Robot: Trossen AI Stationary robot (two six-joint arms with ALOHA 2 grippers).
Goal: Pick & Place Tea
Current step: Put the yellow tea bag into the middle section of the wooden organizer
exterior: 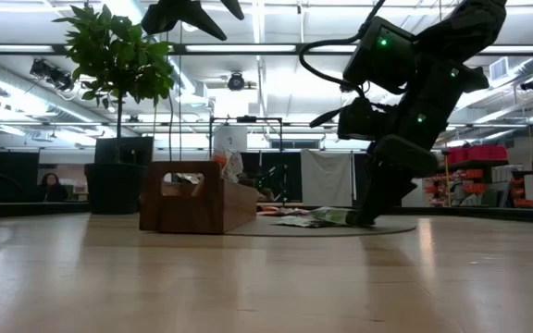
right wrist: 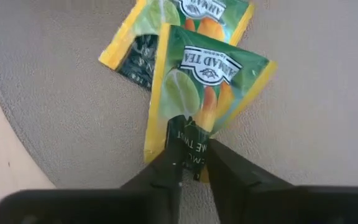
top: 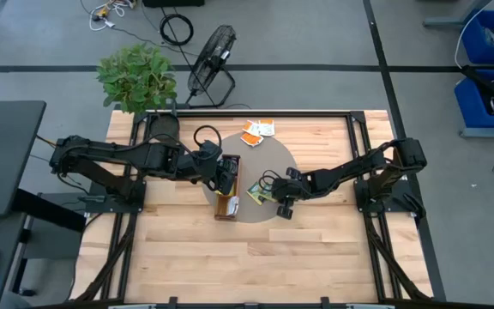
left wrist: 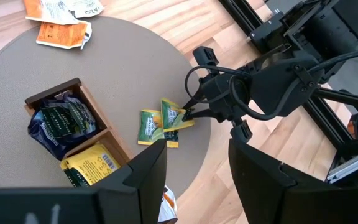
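Two yellow-green tea sachets (right wrist: 210, 81) (right wrist: 135, 43) lie overlapping on a round grey mat (top: 273, 163), right of a long wooden tray (top: 226, 196). My right gripper (right wrist: 191, 155) is down at the mat and closing on the upper sachet. The tray holds dark blue sachets (left wrist: 58, 121) and a yellow one (left wrist: 89, 165). My left gripper (left wrist: 197, 180) hangs open above the tray (left wrist: 51, 90) with nothing between its fingers. Orange-and-white sachets (top: 258, 130) lie at the mat's far edge. My right gripper is closing on the upper sachet's dark printed end (right wrist: 188, 140) with its two fingertips (right wrist: 166, 168). The fingers slant down at it from the table's right side. The sachet's other end still rests on the second sachet and the mat (right wrist: 61, 93).
A potted plant (top: 135, 77) and a floor fan (top: 213, 56) stand beyond the table's far left corner. Bare wooden tabletop (top: 256, 257) stretches toward the near edge. Dark frame rails (top: 354, 146) run along both sides of the table.
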